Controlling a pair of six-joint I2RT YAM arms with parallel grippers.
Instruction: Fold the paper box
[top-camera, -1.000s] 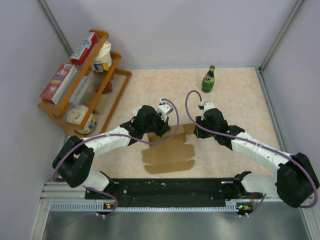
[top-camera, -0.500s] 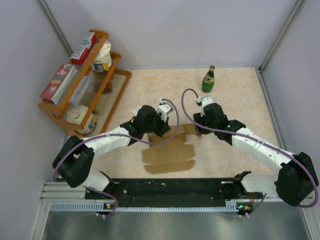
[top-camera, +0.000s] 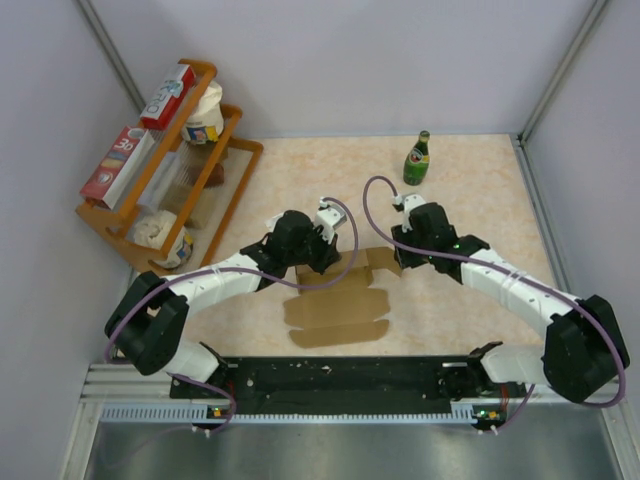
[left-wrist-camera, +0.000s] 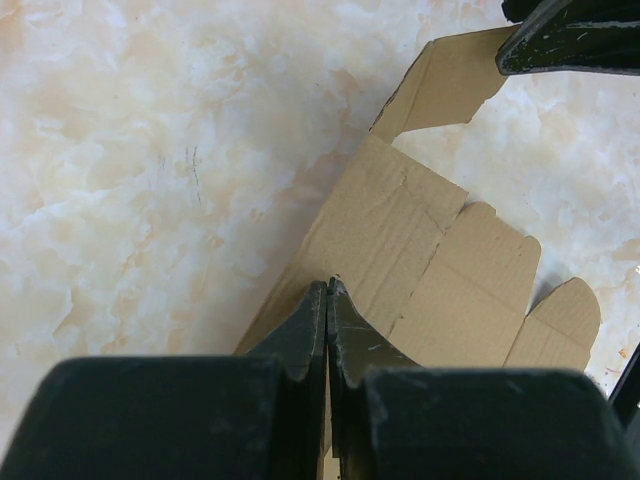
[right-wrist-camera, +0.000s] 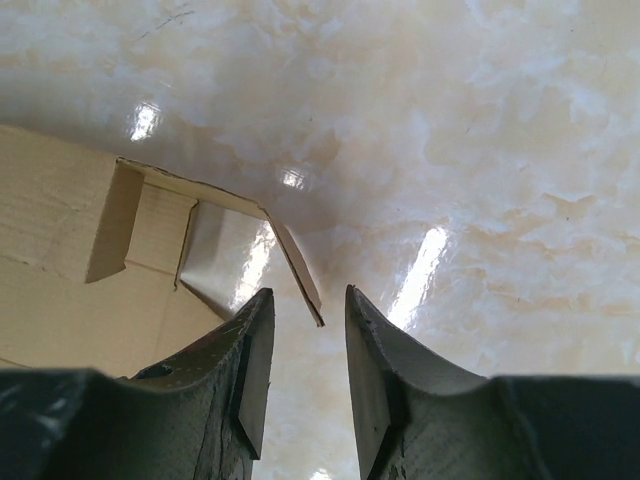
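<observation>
Top external view: the flat brown paper box (top-camera: 338, 298) is lying on the marbled table (top-camera: 480, 200) just ahead of the two arm bases, its scalloped flaps pointing toward the near edge, with both arms reaching in over its far side. The left gripper (top-camera: 320, 258) is bearing down on the far left part of the cardboard. The right gripper (top-camera: 400, 260) is working at the far right corner, where one small flap (top-camera: 380, 258) is standing up from the sheet. In the left wrist view, the left gripper (left-wrist-camera: 328, 290) is showing its jaws pressed tightly together with no gap between them, their tips resting on the creased panel of the paper box (left-wrist-camera: 420, 250) near its left edge; whether any cardboard is caught between them cannot be told. In the right wrist view, the right gripper (right-wrist-camera: 307, 294) is holding its jaws partly spread, a modest gap showing between the two dark fingers (right-wrist-camera: 375, 350). The raised flap (right-wrist-camera: 295, 265) of the paper box (right-wrist-camera: 60, 270) is angling into that gap, its free corner sitting between the fingertips, closer to the left one; the jaws are closing on it, and contact cannot be made out. A green bottle (top-camera: 417, 160) is standing well apart at the far side of the table, and a wooden rack (top-camera: 215, 150) of goods is leaning at the left wall.
</observation>
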